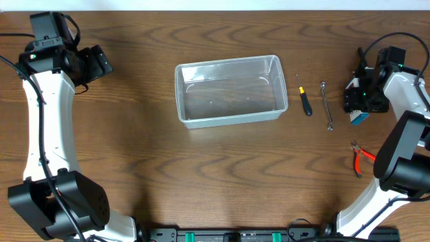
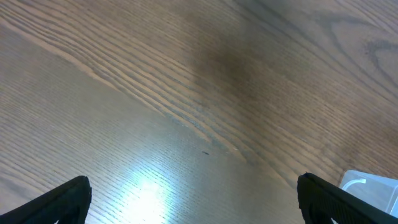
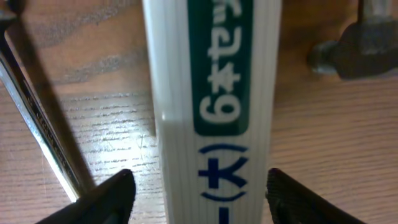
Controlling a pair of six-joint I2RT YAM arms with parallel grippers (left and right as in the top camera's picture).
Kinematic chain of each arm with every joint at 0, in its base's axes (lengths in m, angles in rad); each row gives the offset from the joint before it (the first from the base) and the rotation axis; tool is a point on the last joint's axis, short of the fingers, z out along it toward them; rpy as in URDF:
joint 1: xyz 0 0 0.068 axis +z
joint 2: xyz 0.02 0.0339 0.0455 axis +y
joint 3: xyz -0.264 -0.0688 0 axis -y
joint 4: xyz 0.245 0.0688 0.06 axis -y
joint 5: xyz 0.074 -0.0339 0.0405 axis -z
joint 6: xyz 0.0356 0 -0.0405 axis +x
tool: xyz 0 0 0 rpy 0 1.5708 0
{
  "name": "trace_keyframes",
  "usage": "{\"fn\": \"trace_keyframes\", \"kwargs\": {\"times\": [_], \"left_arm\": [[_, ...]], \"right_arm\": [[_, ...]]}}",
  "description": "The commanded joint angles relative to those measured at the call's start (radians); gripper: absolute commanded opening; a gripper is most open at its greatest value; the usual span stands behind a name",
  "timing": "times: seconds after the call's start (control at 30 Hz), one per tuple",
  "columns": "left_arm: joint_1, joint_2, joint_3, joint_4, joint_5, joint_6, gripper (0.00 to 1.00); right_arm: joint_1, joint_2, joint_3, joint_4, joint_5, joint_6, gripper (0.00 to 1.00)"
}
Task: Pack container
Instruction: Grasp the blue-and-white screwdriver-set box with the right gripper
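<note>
One wooden table [image 1: 222,168] holds the clear container [image 1: 228,94] at its middle, with the left gripper [image 2: 193,202] spread wide over wood at far left and the right gripper [image 3: 199,194] parted astride a white box [image 3: 211,93], right of a screwdriver [image 1: 304,97] and wrench [image 1: 327,106].

The table [image 1: 222,168] is dark brown wood with a strong grain, smooth and lightly glossy. It throws back a patch of light under the left hand [image 2: 194,202], whose fingers [image 2: 59,202] look like matt black plastic. The container [image 1: 232,119] is clear, shiny plastic. The wrench [image 1: 327,106] is bright bare metal. The screwdriver [image 1: 304,99] has a thin metal shaft and a dark handle. The pliers [image 1: 361,158] have red-orange grips. The box [image 3: 211,124] is white and finely ribbed, with a printed green panel; whether it is card or plastic is unclear.
</note>
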Motion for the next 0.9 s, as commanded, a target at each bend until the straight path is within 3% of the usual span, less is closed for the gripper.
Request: {"fn": "trace_keyframes", "kwargs": {"times": [0.0, 0.23, 0.33, 0.47, 0.57, 0.63, 0.87], "left_arm": [[0.003, 0.005, 0.005, -0.003, -0.011, -0.01, 0.98], [0.003, 0.005, 0.005, -0.003, -0.011, -0.01, 0.98], [0.003, 0.005, 0.005, -0.003, -0.011, -0.01, 0.98], [0.003, 0.005, 0.005, -0.003, -0.011, -0.01, 0.98], [0.003, 0.005, 0.005, -0.003, -0.011, -0.01, 0.98], [0.003, 0.005, 0.005, -0.003, -0.011, -0.01, 0.98], [0.003, 0.005, 0.005, -0.003, -0.011, -0.01, 0.98]], "right_arm": [[0.006, 0.015, -0.004, 0.003, 0.011, 0.018, 0.61], [0.005, 0.039, -0.004, -0.003, 0.014, 0.04, 0.55], [0.005, 0.046, -0.006, -0.002, 0.014, 0.041, 0.43], [0.005, 0.046, -0.006, 0.0, 0.014, 0.043, 0.36], [0.005, 0.045, -0.006, 0.001, 0.014, 0.044, 0.2], [0.005, 0.04, -0.002, -0.002, 0.014, 0.061, 0.15], [0.016, -0.017, 0.079, -0.029, 0.012, 0.085, 0.11]]}}
